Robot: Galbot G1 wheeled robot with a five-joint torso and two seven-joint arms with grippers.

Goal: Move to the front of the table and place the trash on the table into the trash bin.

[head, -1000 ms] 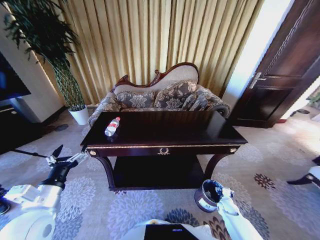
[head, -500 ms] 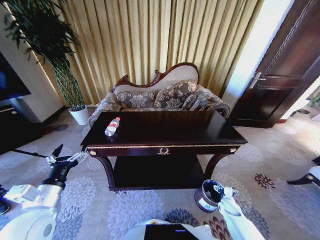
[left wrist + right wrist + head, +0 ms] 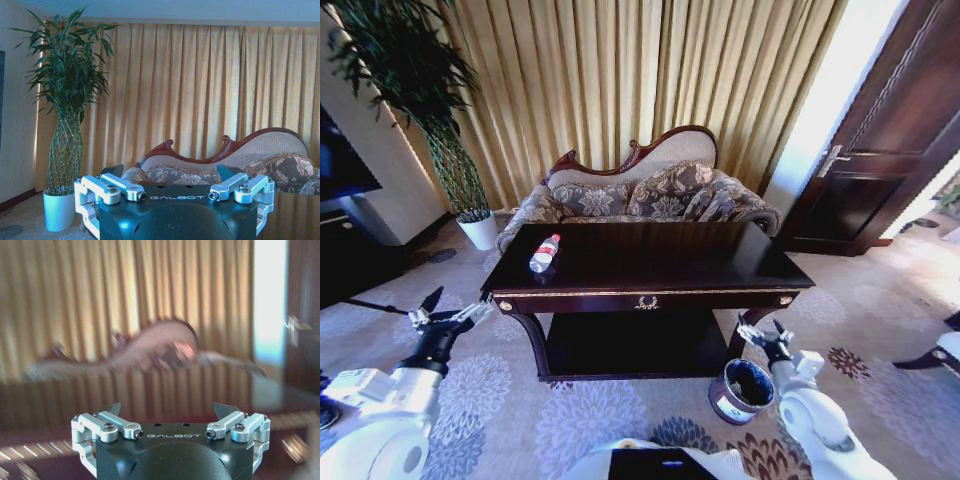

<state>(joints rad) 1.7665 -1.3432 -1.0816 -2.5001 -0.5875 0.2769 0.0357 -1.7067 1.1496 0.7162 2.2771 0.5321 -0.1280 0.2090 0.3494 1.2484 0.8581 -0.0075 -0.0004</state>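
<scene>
The dark glossy table (image 3: pixel 650 262) with gold trim stands straight ahead. On its left part lies the trash, a clear bottle (image 3: pixel 545 253) with a red cap and red-white label. The round dark trash bin (image 3: pixel 742 390) sits on the carpet by the table's right front leg. My left gripper (image 3: pixel 455 308) hovers open off the table's left front corner, above tabletop height and well short of the bottle. My right gripper (image 3: pixel 763 332) is open just above tabletop height, by the table's right front corner. Both wrist views show open, empty jaws: left gripper (image 3: pixel 170 172), right gripper (image 3: pixel 167 410).
A floral sofa (image 3: pixel 640 195) stands close behind the table, before gold curtains. A potted plant (image 3: pixel 470 215) is at the back left and a dark door (image 3: pixel 880 170) at the right. A dark cabinet (image 3: pixel 350 250) lines the left wall. Patterned carpet lies open in front.
My right arm has risen from low beside the bin, and its gripper now points level toward the sofa. The left arm and the bottle have not moved.
</scene>
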